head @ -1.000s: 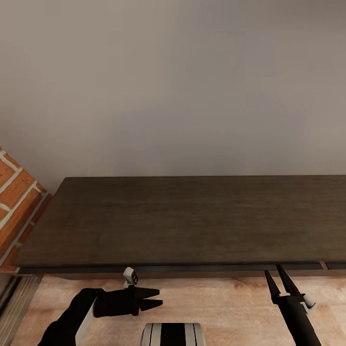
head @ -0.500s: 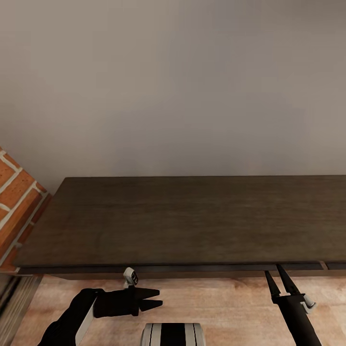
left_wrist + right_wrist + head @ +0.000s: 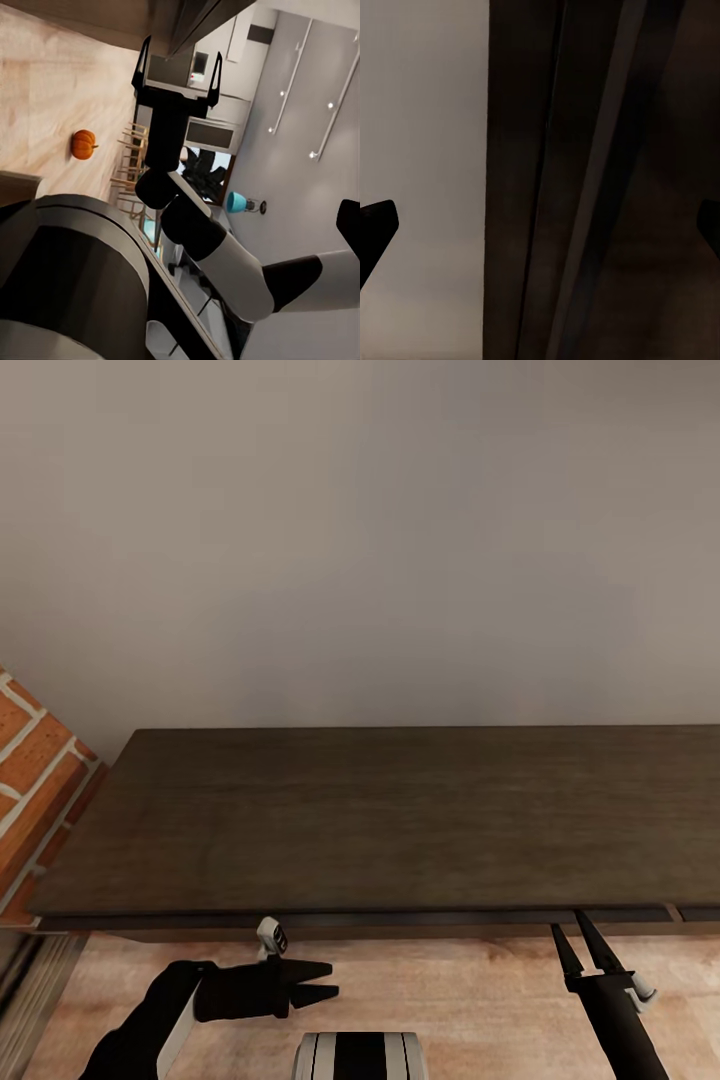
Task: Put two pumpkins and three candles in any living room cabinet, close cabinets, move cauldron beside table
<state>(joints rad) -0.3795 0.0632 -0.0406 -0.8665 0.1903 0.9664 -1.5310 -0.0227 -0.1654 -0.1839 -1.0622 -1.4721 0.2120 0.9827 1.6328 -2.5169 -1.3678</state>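
Right gripper (image 3: 577, 931) open, empty, fingertips at the front edge of the long dark-brown wooden cabinet (image 3: 380, 820) | left gripper (image 3: 328, 980) parted, empty | small orange ribbed pumpkin (image 3: 85, 144) lies on wood floor (image 3: 450, 1000), not stowed | cabinet looks shut.

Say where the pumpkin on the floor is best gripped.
Across the round ribbed body of the pumpkin, coming from above. It sits upright on the wood floor with open space around it; the stem looks too short to hold.
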